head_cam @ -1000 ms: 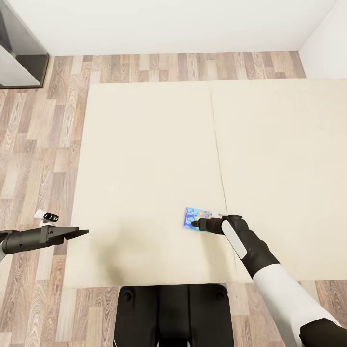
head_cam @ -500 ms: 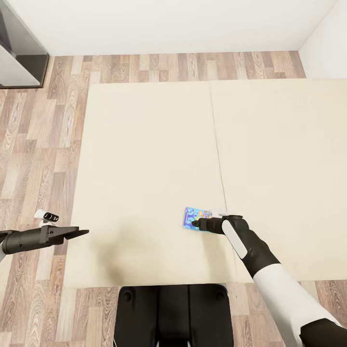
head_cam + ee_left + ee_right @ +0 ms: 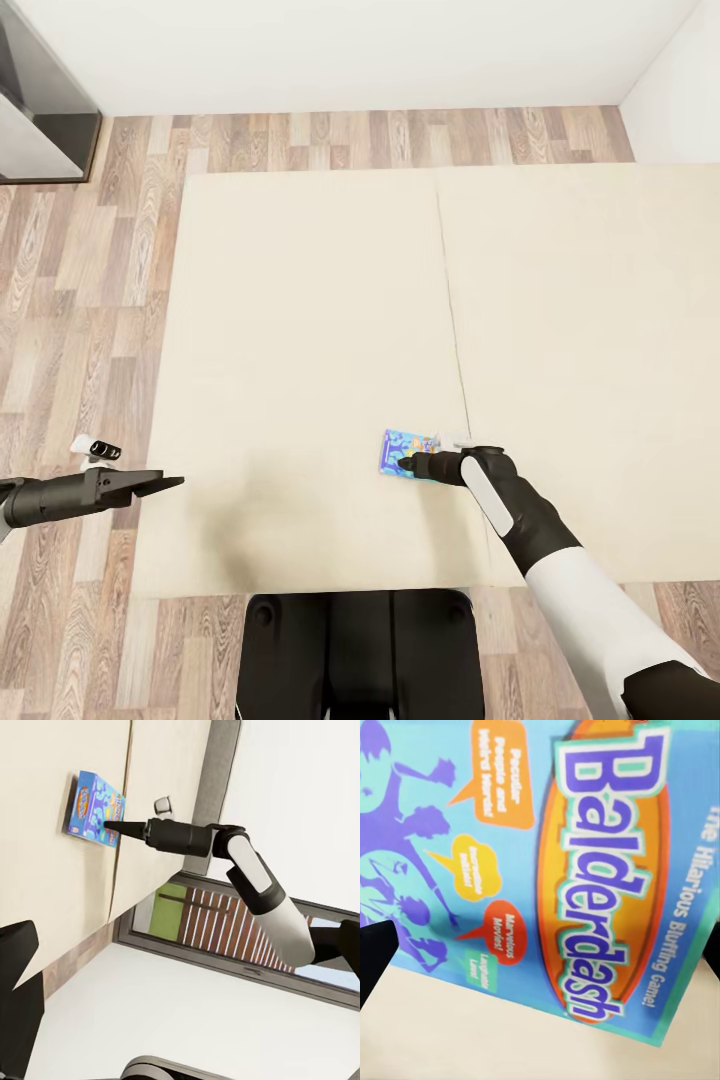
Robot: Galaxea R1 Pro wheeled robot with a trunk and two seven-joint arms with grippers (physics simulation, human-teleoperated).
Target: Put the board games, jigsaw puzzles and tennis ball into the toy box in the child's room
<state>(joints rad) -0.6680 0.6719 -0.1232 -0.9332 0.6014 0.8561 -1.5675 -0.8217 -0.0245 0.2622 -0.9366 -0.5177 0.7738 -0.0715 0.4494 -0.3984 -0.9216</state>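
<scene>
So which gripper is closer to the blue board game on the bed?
Right. The right gripper is at the blue board game, over its near edge. The left gripper hangs far off by the bed's left edge.

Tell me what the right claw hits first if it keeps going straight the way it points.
Most likely the blue Balderdash board game lying flat on the bed: the right claw already has its tips over the box's edge, and its wrist camera looks straight at the lid. Whether they touch is unclear.

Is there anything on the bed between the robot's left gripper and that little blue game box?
No. In the head view, only bare beige mattress lies between the left gripper and the Balderdash box.
</scene>
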